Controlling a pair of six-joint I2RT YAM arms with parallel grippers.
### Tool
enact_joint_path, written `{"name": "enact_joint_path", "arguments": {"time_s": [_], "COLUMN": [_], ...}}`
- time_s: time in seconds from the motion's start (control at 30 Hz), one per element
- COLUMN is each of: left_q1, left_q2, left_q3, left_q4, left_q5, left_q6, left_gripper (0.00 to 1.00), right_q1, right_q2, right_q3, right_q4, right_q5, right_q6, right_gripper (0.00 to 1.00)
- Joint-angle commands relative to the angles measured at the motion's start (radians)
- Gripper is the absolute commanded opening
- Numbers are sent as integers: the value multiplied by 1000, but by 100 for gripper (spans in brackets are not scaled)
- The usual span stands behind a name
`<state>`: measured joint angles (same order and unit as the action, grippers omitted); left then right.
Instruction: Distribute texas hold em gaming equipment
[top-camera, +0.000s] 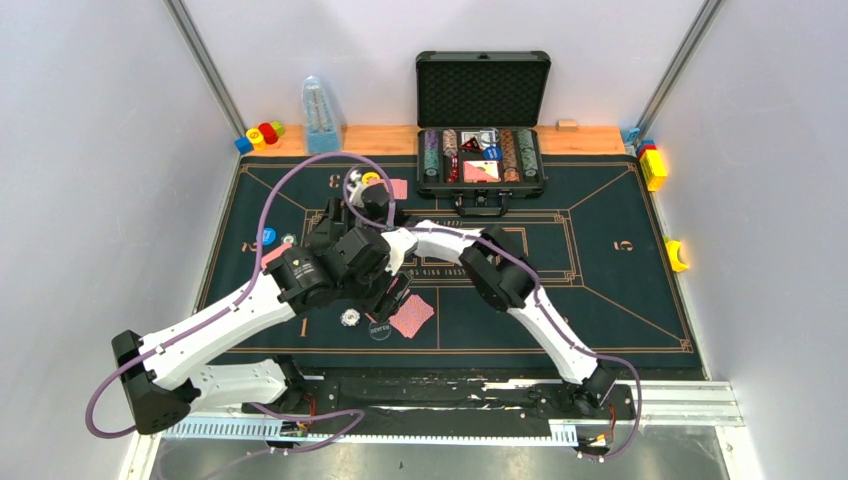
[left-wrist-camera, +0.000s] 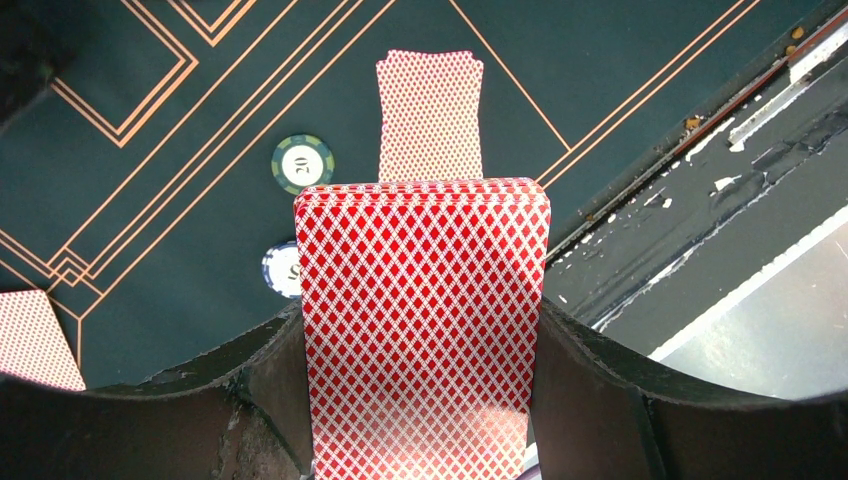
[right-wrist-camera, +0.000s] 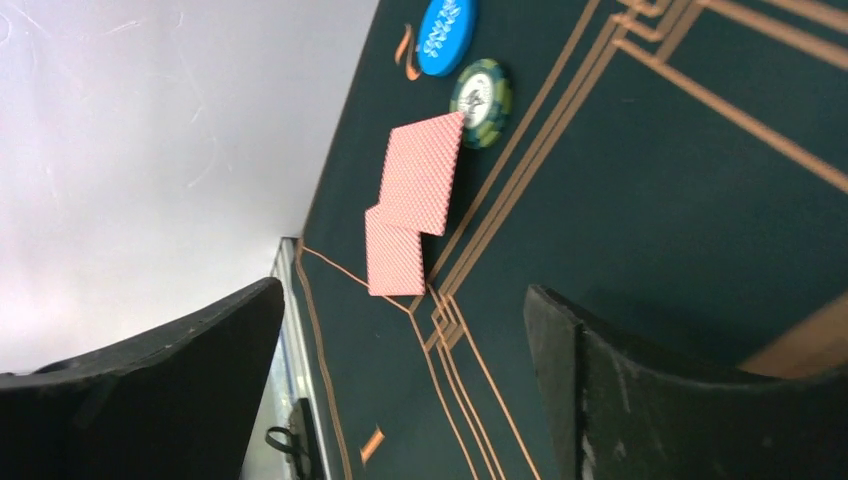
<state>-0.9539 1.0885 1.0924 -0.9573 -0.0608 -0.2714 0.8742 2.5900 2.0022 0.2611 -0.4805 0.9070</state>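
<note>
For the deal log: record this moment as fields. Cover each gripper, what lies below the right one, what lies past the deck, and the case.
left gripper: shut on deck of cards
right gripper: open, nothing between the fingers
below right gripper: two face-down cards, overlapping at a corner; blue disc; green-and-white chip
past the deck: dealt cards face down, green chip beside them
case: open at the far edge of the felt, chip rows inside
</note>
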Motion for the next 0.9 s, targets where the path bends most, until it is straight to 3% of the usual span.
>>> {"name": "enact_joint_path", "arguments": {"time_s": [0.0, 0.27, 0.47, 0.7, 0.87], "left_q1": [-2, -2, -2, -2, -2], "left_q2": [-31, -33, -14, 6, 11], "left_q3": [14, 11, 11, 11, 14], "left_q4": [26, 26, 24, 27, 27], "left_q5": [-7, -14, -20, -33, -33], "left_q6": [-5, -3, -6, -9, -7], "left_gripper": [0, 0, 0, 0, 0], "right_q1": [-56, -153, -254, -272, -227], "right_q2": [-187, -541, -844, -1130, -1147], "right_q3": [-195, -669, -962, -1179, -1202], "right_q4": [68, 143, 41, 107, 187], "right_q5": [61, 184, 173, -144, -292], "right_q6": [-49, -74, -138, -98, -40], "right_gripper": [99, 100, 100, 100, 100]}}
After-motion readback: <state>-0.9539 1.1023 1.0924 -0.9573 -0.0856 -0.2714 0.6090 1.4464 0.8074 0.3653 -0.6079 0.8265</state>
